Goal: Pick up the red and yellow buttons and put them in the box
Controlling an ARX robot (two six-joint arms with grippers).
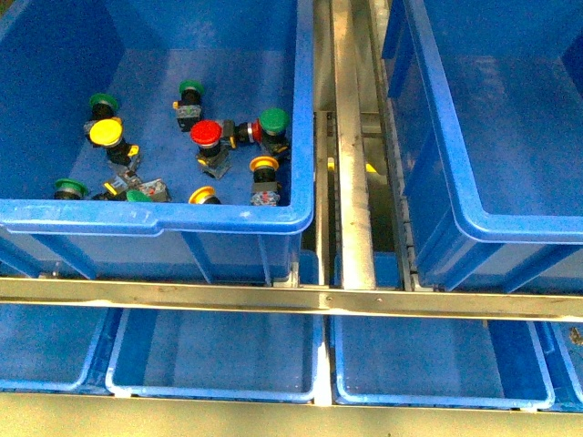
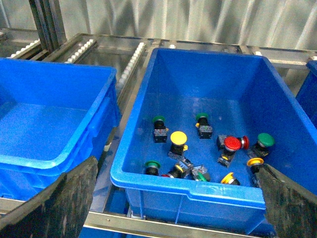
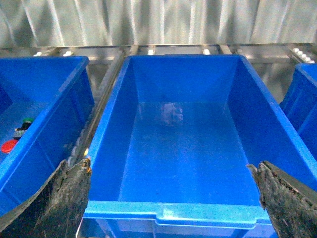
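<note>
Red button and yellow button, loose by the front wall of their bin; my left fingers and right fingers spread wide, empty, hovering ready over bin and box.

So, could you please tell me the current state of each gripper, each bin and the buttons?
Left gripper: open, holding nothing.
Right gripper: open, holding nothing.
Left bin: holds all the buttons.
Red buttons: in the left bin, not picked.
Yellow buttons: in the left bin, not picked.
Green buttons: in the left bin.
Box on the right: empty.
</note>
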